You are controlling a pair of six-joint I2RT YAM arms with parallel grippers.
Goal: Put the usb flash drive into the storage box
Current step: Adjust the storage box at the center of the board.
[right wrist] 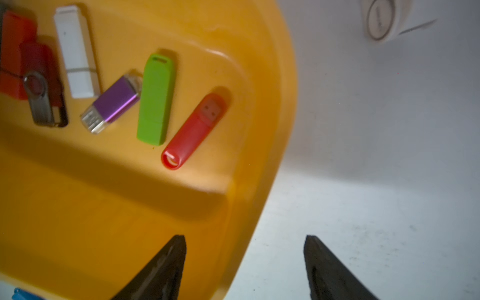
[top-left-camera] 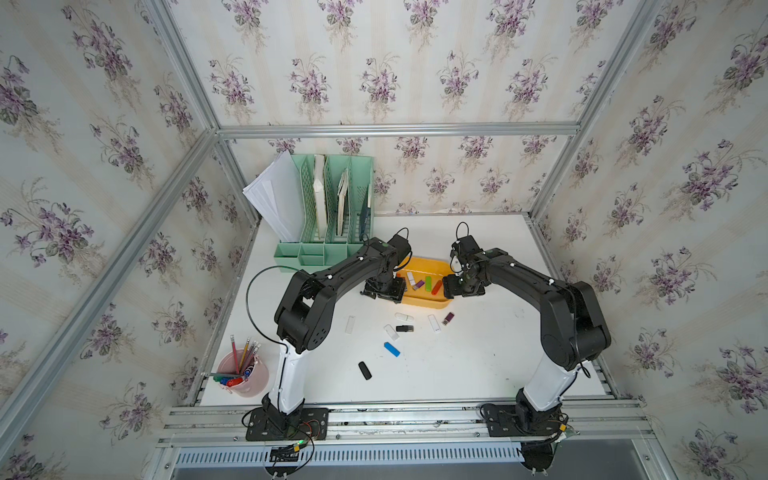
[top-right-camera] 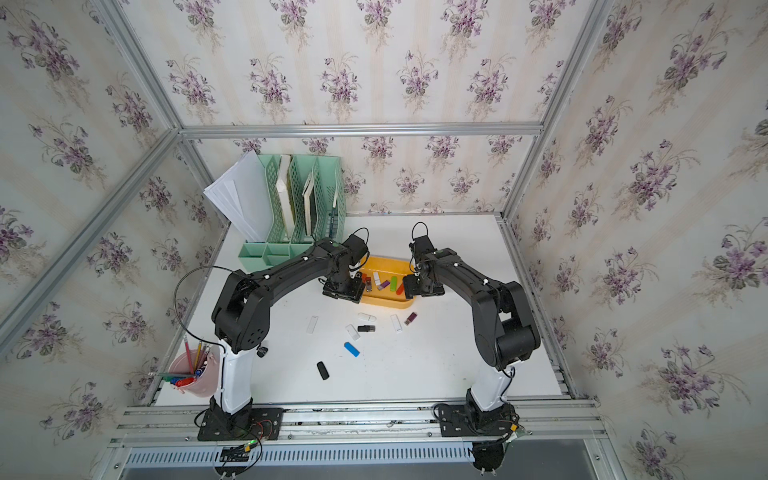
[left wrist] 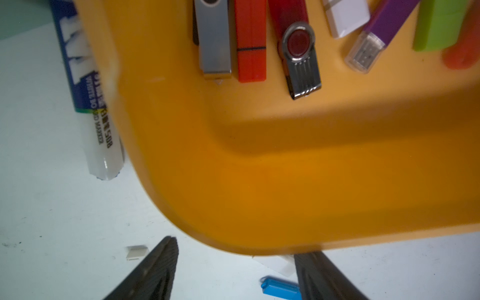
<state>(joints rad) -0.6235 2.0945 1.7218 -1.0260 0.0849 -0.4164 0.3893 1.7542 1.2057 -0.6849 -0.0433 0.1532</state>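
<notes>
The storage box (top-left-camera: 428,305) (top-right-camera: 386,303) is a shallow yellow-orange tub on the white table. Several usb flash drives lie inside it: silver (left wrist: 214,39), orange (left wrist: 251,39), dark red (left wrist: 298,44), white (right wrist: 75,52), purple (right wrist: 117,100), green (right wrist: 155,98) and red (right wrist: 194,130). More drives lie loose in front of the box, among them a blue one (top-left-camera: 392,349) and a black one (top-left-camera: 365,370). My left gripper (top-left-camera: 384,289) (left wrist: 239,245) hangs open and empty at the box's left end. My right gripper (top-left-camera: 461,286) (right wrist: 244,236) is open and empty, astride the box's right end wall.
A mint-green file organizer (top-left-camera: 328,208) with papers stands at the back left. A pink pencil cup (top-left-camera: 245,374) sits at the front left. A whiteboard marker (left wrist: 88,91) lies beside the box's left end, and a white round object (right wrist: 381,20) beyond its right end.
</notes>
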